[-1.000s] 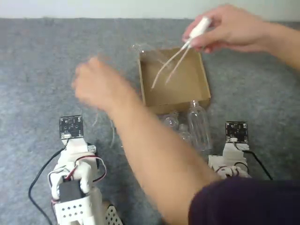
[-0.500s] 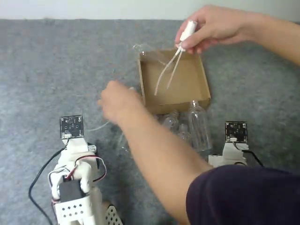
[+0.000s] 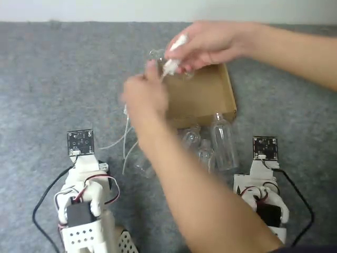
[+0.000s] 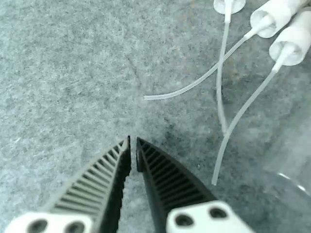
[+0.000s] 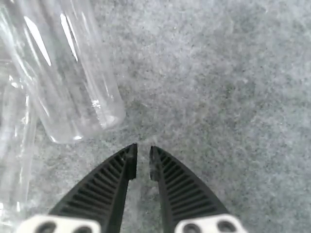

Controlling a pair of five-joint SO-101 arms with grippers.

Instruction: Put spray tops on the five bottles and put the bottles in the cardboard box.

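A person's two hands meet over the far left corner of the cardboard box (image 3: 205, 100). One hand pinches a white spray top (image 3: 175, 48); the other reaches for its tube. Three clear bottles (image 3: 223, 140) stand or lie just in front of the box. Loose spray tops (image 4: 276, 13) with thin tubes (image 3: 126, 141) lie on the carpet near my left arm. My left gripper (image 4: 132, 141) is shut and holds nothing, close above the carpet. My right gripper (image 5: 142, 148) is shut too, right by the base of a lying bottle (image 5: 73, 82).
Grey carpet (image 3: 47, 79) covers the table. The person's forearm (image 3: 189, 179) crosses the middle between my two arms. My left arm (image 3: 84, 200) and right arm (image 3: 263, 197) sit folded at the near edge. Part of another clear bottle (image 4: 289, 170) lies beside the tubes.
The hand with the spray top moved left from over the box to its far left corner. The other hand rose to meet it at the spray top. Both arms stayed still.
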